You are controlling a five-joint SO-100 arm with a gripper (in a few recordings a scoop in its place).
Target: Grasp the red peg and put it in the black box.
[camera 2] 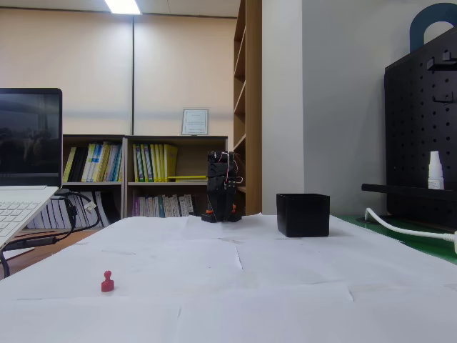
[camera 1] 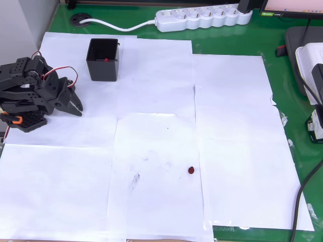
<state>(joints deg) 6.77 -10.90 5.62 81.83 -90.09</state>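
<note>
The red peg (camera 1: 191,170) stands by itself on the white paper, right of centre and toward the near edge in the overhead view. In the fixed view the red peg (camera 2: 107,281) is at the front left. The black box (camera 1: 103,59) sits at the upper left, with a small red spot inside it near its far wall. In the fixed view the black box (camera 2: 303,214) is right of the arm. My gripper (camera 1: 76,105) is folded back at the left edge, below and left of the box and far from the peg. Its fingers lie together with nothing between them.
A white power strip (camera 1: 204,16) and its cable lie along the far edge. The green mat (camera 1: 282,91) shows beyond the paper on the right, with a cable and devices. A laptop (camera 2: 21,193) stands at the left in the fixed view.
</note>
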